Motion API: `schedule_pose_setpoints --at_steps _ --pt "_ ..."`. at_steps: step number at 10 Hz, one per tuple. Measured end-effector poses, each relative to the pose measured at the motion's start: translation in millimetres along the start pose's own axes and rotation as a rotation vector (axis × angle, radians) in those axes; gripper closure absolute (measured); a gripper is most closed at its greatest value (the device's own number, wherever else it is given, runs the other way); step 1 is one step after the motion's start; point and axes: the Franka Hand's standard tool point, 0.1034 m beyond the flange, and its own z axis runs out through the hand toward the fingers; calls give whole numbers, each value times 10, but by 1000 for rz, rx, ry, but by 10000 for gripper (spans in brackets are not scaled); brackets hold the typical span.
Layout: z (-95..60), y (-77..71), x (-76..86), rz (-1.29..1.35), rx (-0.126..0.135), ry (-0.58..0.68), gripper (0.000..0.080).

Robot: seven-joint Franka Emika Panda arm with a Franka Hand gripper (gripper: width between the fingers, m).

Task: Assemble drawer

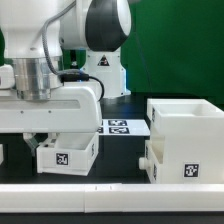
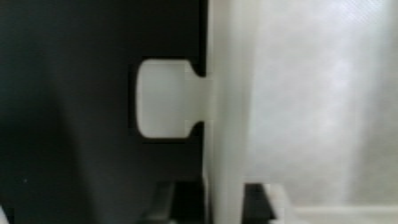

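Exterior view: the arm reaches forward from the back, on the exterior view's left, its wrist low over a small white tray (image 1: 67, 152) that sits on the dark surface (image 1: 125, 155). The tray shows a black-and-white tag (image 1: 61, 158) on its facing side. The hand (image 1: 42, 141) is down at the tray's top edge; its fingertips are mostly hidden behind the wrist housing and the tray wall, so from this view alone the grip is unclear.

Wrist view: a white tray wall (image 2: 294, 100) runs straight through the frame, with a rounded white knob (image 2: 167, 97) sticking out of it toward the dark side. The two dark fingers (image 2: 178, 203) sit on either side of the wall's edge (close against it, no visible gap), so the hand reads as clenched on the tray wall.

The large box-shaped casing (image 1: 185, 140) stands on the exterior view's right, well apart from the held tray, open at the top, with its own tag (image 1: 190, 170) on the lower front. A second knob (image 1: 147, 157) shows on its left-facing side, low down.

The marker board (image 1: 120, 127) lies flat on the surface between tray and casing, further back.

The robot base (image 1: 104, 68) stands behind, in front of a green backdrop (image 1: 175, 45).
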Motion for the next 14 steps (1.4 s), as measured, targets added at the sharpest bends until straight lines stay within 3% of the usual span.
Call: schedule_pose_setpoints --at_steps 1,2,3,4,5,7,10,12,13,14 --pt "0 0 -1 -31 0 -1 539" --pt "-66 10 21 -65 8 -12 406" --pt "-190 14 70 -233 -1 4 406" --pt "-328 -30 62 -421 -9 24 230" --pt "-452 -169 -12 -541 -13 18 175" --pt "-578 -296 -137 -705 -22 23 155" --pt "-545 -257 -138 -905 -28 14 150" --pt "-467 -294 -284 -1227 -17 -16 150" --pt "-432 -390 -335 -1334 -7 -25 150" --pt "-398 -513 -386 -1459 -30 -5 150"
